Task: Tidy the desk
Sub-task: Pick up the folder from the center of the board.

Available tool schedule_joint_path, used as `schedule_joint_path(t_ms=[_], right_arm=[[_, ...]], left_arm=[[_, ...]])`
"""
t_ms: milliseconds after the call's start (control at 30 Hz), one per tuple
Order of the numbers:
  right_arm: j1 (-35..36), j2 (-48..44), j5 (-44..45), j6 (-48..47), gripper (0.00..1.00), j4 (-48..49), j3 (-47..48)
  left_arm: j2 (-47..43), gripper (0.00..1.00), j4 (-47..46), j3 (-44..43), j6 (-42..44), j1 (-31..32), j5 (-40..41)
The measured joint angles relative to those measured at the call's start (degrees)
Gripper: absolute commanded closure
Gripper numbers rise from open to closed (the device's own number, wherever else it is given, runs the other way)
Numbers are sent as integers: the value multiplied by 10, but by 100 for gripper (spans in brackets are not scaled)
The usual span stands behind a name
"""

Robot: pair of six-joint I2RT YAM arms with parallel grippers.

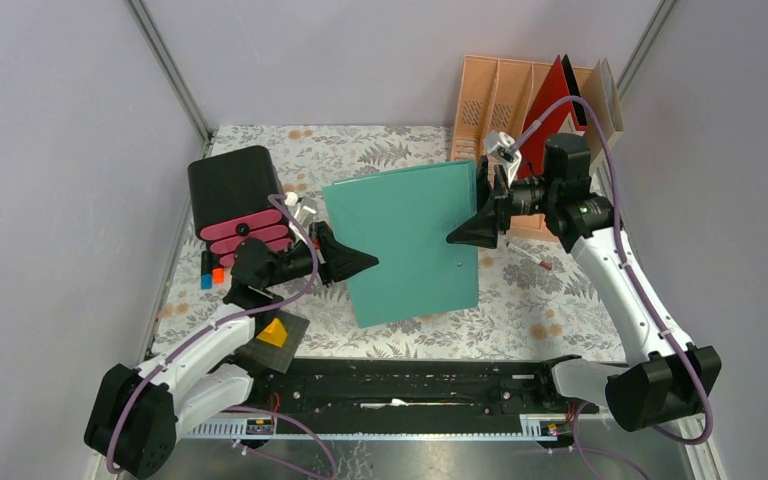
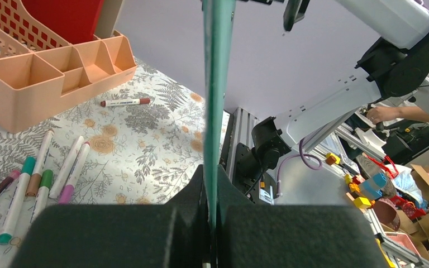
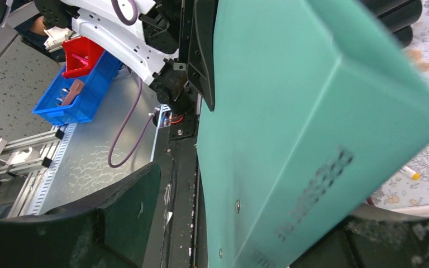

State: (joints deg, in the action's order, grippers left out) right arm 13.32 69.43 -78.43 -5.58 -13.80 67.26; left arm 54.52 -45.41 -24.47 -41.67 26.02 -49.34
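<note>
A teal folder hangs upright above the flower-patterned desk, between my two arms. My left gripper is shut on its left edge; in the left wrist view the thin teal edge runs straight up out of the closed pads at the gripper. My right gripper is open at the folder's right side. In the right wrist view the folder's spine lies between the spread fingers of the gripper, with a clear gap on the left.
A peach file rack holding a red folder stands at the back right. A black drawer box with pink fronts sits at the left. Several markers and a red pen lie on the cloth. A yellow piece rests near my left arm.
</note>
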Motion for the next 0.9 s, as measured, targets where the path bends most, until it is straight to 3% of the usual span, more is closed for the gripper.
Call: schedule_joint_path(t_ms=[200, 433, 533, 667, 767, 833, 900], right_arm=[[0, 31, 6, -21, 25, -66, 72], [0, 56, 10, -17, 42, -103, 108], [2, 61, 16, -29, 59, -130, 128], [5, 62, 34, -53, 99, -166, 147], [6, 62, 40, -60, 100, -182, 150], [6, 62, 40, -66, 100, -186, 151], [8, 62, 44, -72, 100, -189, 151]], left_arm=[[2, 100, 26, -18, 0, -2, -13], [15, 100, 52, -40, 7, -2, -17], [23, 100, 58, -49, 9, -2, -18], [28, 100, 66, -59, 12, -5, -24], [28, 100, 75, -65, 15, -8, -29], [28, 75, 85, -67, 16, -10, -30], [28, 40, 96, -69, 18, -13, -29]])
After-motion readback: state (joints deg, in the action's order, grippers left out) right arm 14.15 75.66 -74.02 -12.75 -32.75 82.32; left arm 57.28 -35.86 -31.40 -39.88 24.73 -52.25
